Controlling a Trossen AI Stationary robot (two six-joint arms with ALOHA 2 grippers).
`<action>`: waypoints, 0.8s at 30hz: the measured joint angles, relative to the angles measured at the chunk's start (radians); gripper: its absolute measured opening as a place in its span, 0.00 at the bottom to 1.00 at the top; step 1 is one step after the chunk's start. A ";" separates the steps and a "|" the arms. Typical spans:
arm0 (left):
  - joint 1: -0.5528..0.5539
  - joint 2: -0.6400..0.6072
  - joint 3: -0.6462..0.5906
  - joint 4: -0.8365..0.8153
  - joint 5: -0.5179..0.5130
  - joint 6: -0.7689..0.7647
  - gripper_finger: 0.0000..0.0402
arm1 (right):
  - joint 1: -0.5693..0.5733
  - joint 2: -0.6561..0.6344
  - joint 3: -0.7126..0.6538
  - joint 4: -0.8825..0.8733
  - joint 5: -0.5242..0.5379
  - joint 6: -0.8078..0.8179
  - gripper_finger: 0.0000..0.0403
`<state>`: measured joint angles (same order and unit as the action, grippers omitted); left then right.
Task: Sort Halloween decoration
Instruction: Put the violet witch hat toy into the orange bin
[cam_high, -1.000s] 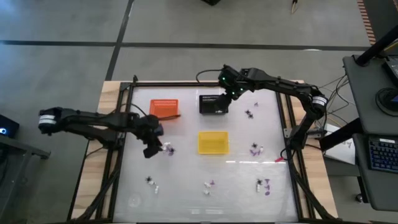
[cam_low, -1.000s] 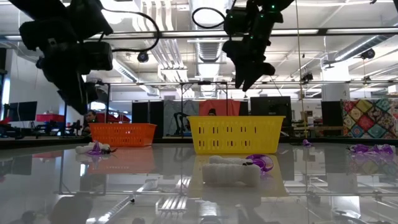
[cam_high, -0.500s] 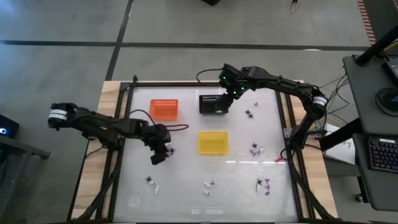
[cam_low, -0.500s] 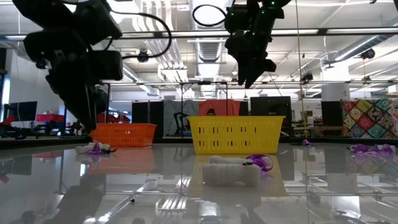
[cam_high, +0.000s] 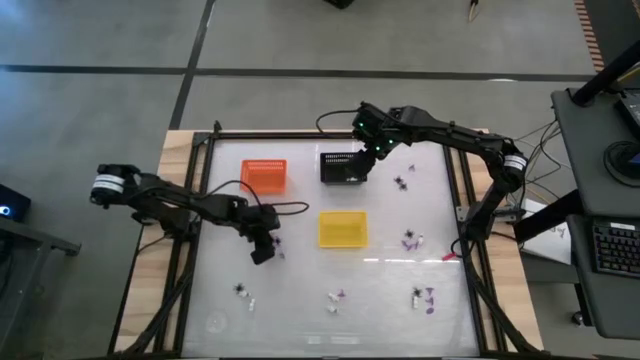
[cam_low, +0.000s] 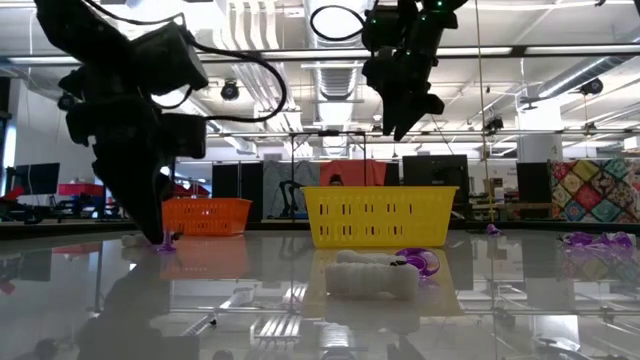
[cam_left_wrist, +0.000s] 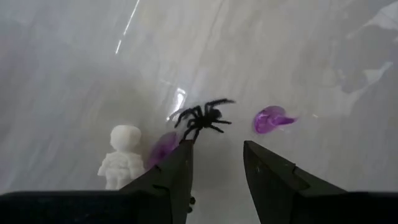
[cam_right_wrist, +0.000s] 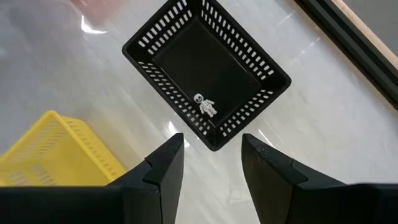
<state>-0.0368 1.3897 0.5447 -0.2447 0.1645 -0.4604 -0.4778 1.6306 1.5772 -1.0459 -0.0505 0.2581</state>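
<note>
My left gripper (cam_high: 263, 252) is down at the table top, open, left of the yellow basket (cam_high: 342, 229). In the left wrist view its open fingers (cam_left_wrist: 217, 149) stand just short of a black spider (cam_left_wrist: 202, 118). A white skeleton figure (cam_left_wrist: 121, 155) and two purple pieces (cam_left_wrist: 272, 118) (cam_left_wrist: 163, 148) lie around the spider. My right gripper (cam_high: 372, 152) hangs open and empty above the black basket (cam_high: 343, 167). One white skeleton figure (cam_right_wrist: 204, 104) lies on that basket's floor. My left gripper comes from above, slanting down, with its fingertips (cam_left_wrist: 185, 149) at the table surface. One finger stands right beside a purple piece (cam_left_wrist: 163, 148) and the spider's legs. I cannot tell whether it touches either of them.
An orange basket (cam_high: 264, 175) stands at the far left. More small pieces lie scattered near the far right (cam_high: 400, 183), at the right (cam_high: 410, 240) and along the near side (cam_high: 242, 292) (cam_high: 337, 297) (cam_high: 422, 297). A dark frame rail (cam_high: 300, 135) borders the table.
My left gripper has moved toward the table's right and near edge and come down to the table, beside the small pieces left of the yellow basket. One of those pieces, a purple one, has shifted toward the near edge.
</note>
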 joint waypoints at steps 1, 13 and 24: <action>0.000 0.001 0.000 0.000 0.001 -0.005 0.31 | 0.000 0.000 0.000 0.000 0.000 0.000 0.36; -0.021 -0.036 0.034 0.018 0.062 -0.072 0.31 | 0.000 0.000 0.000 0.001 0.000 -0.026 0.36; -0.050 0.062 0.153 -0.054 -0.004 0.005 0.31 | 0.000 0.000 0.000 0.003 0.000 -0.035 0.36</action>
<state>-0.0867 1.4519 0.6979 -0.2989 0.1604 -0.4550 -0.4778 1.6306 1.5772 -1.0429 -0.0502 0.2230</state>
